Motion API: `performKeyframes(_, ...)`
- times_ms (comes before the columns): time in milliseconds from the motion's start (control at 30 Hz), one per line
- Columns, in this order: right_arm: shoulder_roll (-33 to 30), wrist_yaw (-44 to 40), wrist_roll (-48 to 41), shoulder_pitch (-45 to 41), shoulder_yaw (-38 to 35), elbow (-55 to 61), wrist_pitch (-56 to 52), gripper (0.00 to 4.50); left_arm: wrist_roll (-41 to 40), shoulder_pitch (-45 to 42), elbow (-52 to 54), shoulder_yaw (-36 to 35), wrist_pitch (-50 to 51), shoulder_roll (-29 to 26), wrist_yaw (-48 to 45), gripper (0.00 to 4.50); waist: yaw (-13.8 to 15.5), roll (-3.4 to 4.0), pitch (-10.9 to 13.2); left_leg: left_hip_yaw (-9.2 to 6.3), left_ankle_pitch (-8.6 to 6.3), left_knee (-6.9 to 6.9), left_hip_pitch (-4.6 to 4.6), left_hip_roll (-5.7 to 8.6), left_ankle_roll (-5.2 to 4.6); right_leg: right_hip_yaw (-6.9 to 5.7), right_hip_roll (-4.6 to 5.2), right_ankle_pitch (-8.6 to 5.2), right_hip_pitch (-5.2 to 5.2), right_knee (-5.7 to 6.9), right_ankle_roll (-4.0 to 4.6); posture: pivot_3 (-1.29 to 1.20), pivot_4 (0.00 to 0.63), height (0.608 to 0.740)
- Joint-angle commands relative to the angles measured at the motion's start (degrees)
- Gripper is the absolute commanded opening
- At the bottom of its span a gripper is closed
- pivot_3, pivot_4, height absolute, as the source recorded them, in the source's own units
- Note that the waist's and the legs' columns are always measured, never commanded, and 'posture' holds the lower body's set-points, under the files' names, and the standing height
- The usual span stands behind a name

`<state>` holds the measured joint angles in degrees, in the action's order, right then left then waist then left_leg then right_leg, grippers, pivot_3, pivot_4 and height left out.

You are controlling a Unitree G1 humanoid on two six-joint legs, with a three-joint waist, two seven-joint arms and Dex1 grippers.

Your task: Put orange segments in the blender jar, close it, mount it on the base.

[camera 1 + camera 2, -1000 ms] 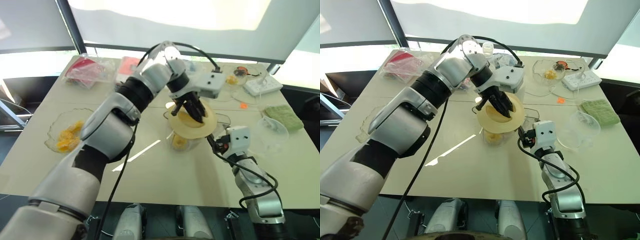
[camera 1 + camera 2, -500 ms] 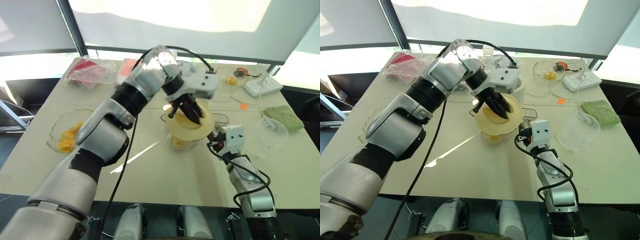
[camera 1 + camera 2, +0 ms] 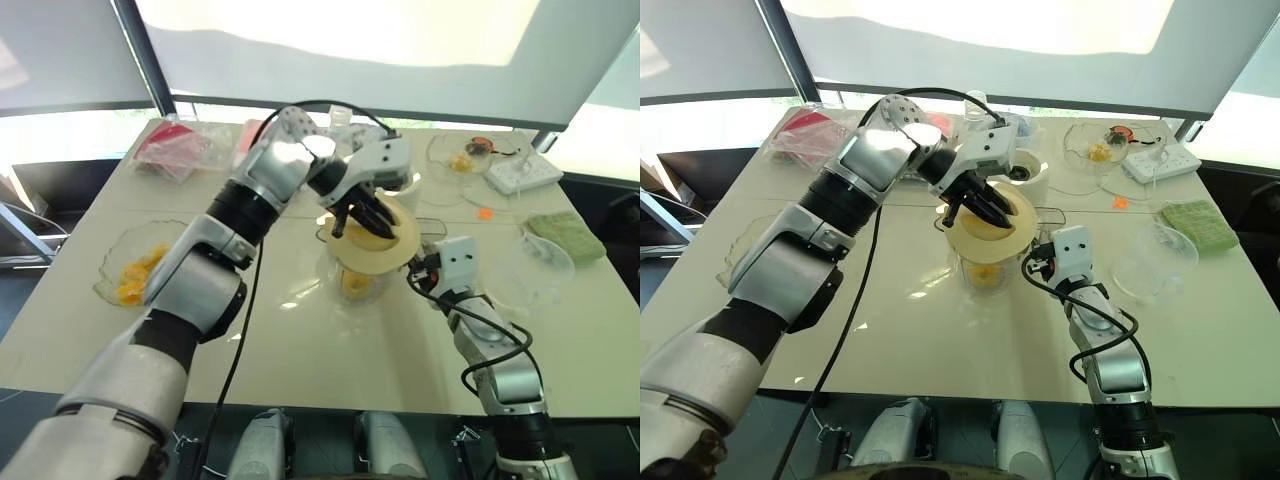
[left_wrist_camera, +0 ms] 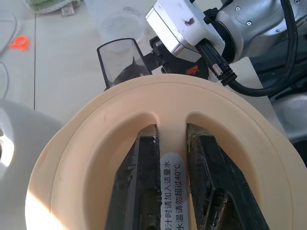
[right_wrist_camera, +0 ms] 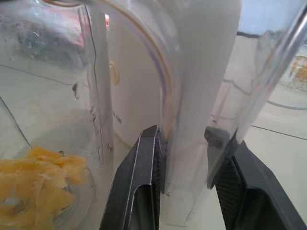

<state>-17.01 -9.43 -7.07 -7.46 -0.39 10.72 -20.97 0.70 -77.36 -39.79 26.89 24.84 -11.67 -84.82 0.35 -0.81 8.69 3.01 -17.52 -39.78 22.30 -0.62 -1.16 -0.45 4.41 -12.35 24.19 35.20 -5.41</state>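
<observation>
The right gripper (image 5: 184,163) has just clamped its jaws on the blender jar (image 3: 985,262) handle at mid-bench, steadying it. The left gripper (image 4: 171,158), jaws pinching the lid (image 3: 375,238) ridge, is holding it at the rim; orange segments (image 5: 36,177) lie inside.

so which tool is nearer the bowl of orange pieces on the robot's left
Left. The left tool holds the cream lid over the blender jar, closer to that bowl. The right tool grips the jar's handle on the far side.
</observation>
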Motion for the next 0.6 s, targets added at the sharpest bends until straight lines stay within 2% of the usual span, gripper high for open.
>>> performKeyframes(33,-1.6,0.0,2.9,-1.2,0.0,-0.3,-0.5,0.97,4.6,4.3,-5.4,4.0,2.9,0.8,2.7,0.21,0.0,0.00,-0.1,0.00,0.00,0.00,-0.02,0.00,0.00,0.00,0.00,0.00,-0.02,0.00,0.00,0.00,0.150,0.740)
performKeyframes(367,-1.2,0.3,2.6,-1.7,0.6,1.5,-5.7,0.97,2.8,10.5,7.0,3.7,15.6,-0.4,7.8,0.21,-0.1,0.09,-0.8,-0.05,0.00,0.01,-0.26,-0.02,0.00,0.00,0.03,-0.02,-0.28,-0.04,-0.01,0.00,0.150,0.740)
performKeyframes(600,-1.6,-0.5,3.2,-3.8,2.0,-1.0,-6.8,0.97,2.8,11.3,5.9,2.6,17.2,-0.5,11.6,0.21,-0.3,0.08,-0.8,-0.08,-0.02,0.26,-0.93,-0.02,0.01,-0.02,0.13,-0.19,-0.76,-0.24,-0.25,0.00,0.150,0.740)
